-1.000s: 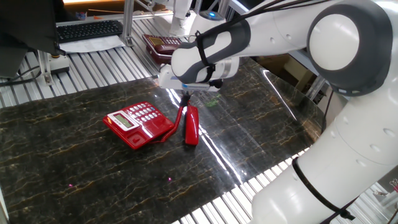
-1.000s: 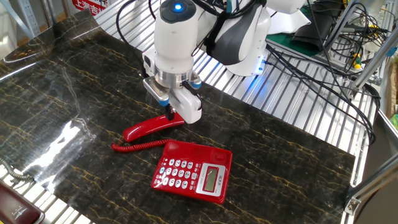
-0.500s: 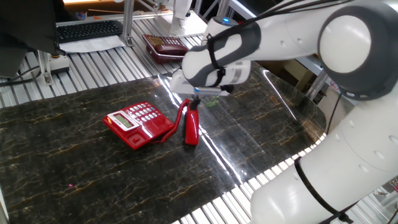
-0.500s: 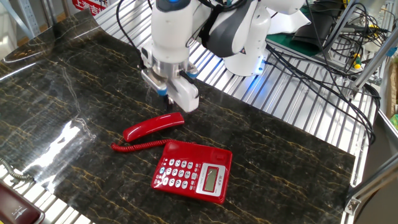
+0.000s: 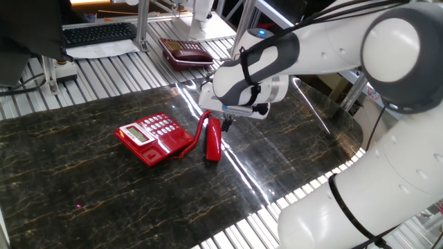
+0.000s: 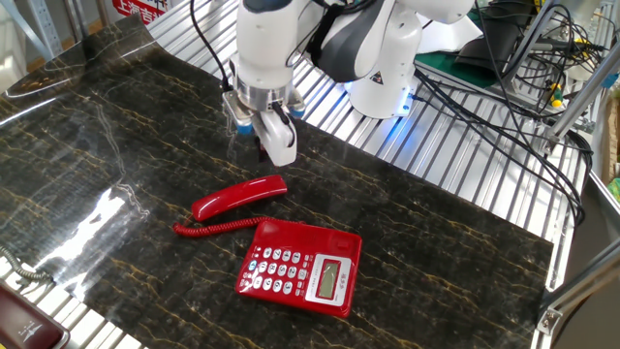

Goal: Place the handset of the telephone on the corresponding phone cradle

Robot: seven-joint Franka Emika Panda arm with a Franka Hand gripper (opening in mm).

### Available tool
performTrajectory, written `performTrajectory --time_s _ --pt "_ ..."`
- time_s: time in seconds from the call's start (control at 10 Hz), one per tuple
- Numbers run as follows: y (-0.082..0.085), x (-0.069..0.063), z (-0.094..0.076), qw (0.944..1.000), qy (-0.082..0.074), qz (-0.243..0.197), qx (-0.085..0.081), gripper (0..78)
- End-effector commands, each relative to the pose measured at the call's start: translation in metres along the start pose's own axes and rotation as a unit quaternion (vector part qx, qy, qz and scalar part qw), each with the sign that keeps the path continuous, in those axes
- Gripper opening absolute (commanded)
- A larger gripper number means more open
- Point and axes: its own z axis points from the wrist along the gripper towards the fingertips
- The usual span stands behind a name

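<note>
The bright red telephone [image 5: 149, 137] lies on the dark marble table, keypad up. It also shows in the other fixed view [image 6: 302, 267]. Its phone cradle [image 5: 164, 147] is the bare red strip on the side facing the handset, and nothing rests on it [image 6: 312, 236]. The red handset [image 5: 212, 139] lies flat on the table beside the phone, joined to it by the coiled cord [image 6: 218, 227]. My gripper [image 6: 267, 147] hangs above and just past the handset's far end [image 6: 238, 198]. It is shut, holds nothing and is not touching the handset [image 5: 225, 123].
A dark maroon phone [image 5: 183, 51] sits on the slatted metal bench behind the table; its corner also shows in the other fixed view [image 6: 24, 328]. A keyboard [image 5: 100, 32] lies at the back left. Cables [image 6: 504, 107] run over the bench near the robot base.
My gripper has drifted away from the phone. The handset and phone have not moved.
</note>
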Motion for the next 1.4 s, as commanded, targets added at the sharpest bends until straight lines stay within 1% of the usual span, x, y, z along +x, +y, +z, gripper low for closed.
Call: performTrajectory --time_s 0.1,0.2,0.3,0.4,0.5,0.6,0.7,0.8,0.9,1.0,1.1,1.2,1.3,1.4 --pt "-0.0017 -0.003 0.0049 0.9998 -0.009 0.017 -0.01 0.0" --pt "-0.0017 -0.003 0.0049 0.9995 -0.024 0.014 -0.018 0.0" --pt "-0.0017 -0.003 0.0049 0.9977 -0.055 0.011 -0.038 0.0" --pt "-0.0017 -0.003 0.0049 0.9962 -0.071 0.011 -0.048 0.0" --pt "-0.0017 -0.003 0.0049 0.9957 -0.077 0.009 -0.05 0.0" --pt "-0.0017 -0.003 0.0049 0.9957 -0.08 0.005 -0.045 0.0" --pt "-0.0017 -0.003 0.0049 0.996 -0.082 0.002 -0.036 0.0" --pt "-0.0017 -0.003 0.0049 0.9957 -0.09 -0.003 -0.021 0.0" --pt "-0.0017 -0.003 0.0049 0.9959 -0.089 -0.005 -0.013 0.0" --pt "-0.0017 -0.003 0.0049 0.9967 -0.081 -0.007 -0.003 0.0" --pt "-0.0017 -0.003 0.0049 0.9971 -0.074 -0.016 0.001 0.0" --pt "-0.0017 -0.003 0.0049 0.9968 -0.065 -0.044 -0.009 0.0" --pt "-0.0017 -0.003 0.0049 0.9965 -0.054 -0.058 -0.027 0.0" --pt "-0.0017 -0.003 0.0049 0.9971 -0.053 -0.045 -0.031 0.0"
